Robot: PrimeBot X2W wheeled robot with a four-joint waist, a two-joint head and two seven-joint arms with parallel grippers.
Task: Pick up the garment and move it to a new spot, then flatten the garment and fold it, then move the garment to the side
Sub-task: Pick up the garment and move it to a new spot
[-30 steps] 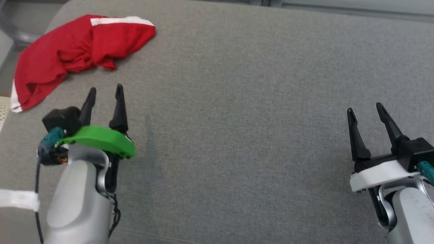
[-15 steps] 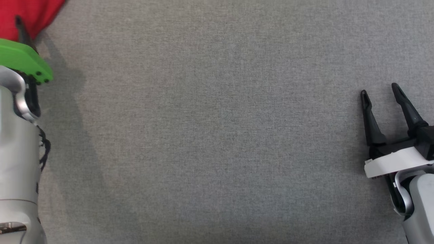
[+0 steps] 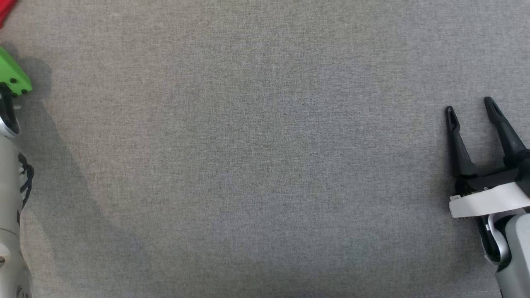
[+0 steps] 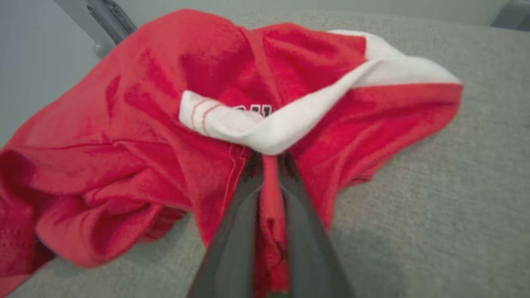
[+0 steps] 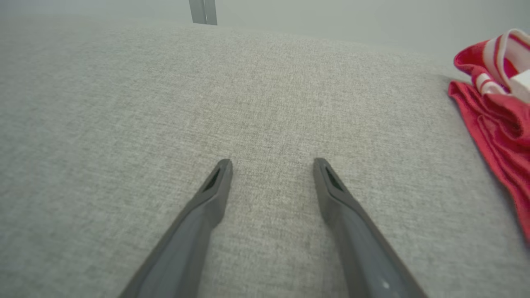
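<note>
left: left gripper (image 4: 269,159), jaws closed on a fold of the garment (image 4: 157,103), a crumpled red piece with a broad white band and a trace of dark lettering, bunched on the grey fabric surface (image 3: 265,165) at the far left of the head view. right: right gripper (image 3: 470,106), jaws spread wide and empty, over bare surface, well apart from the garment.

A broad grey cushion (image 3: 265,165) lies flat, its woven cloth finely speckled, darker with shadow toward one side. Beyond its rounded far edge a grey metal post (image 5: 203,11) stands upright against a plain pale background (image 5: 331,25).
</note>
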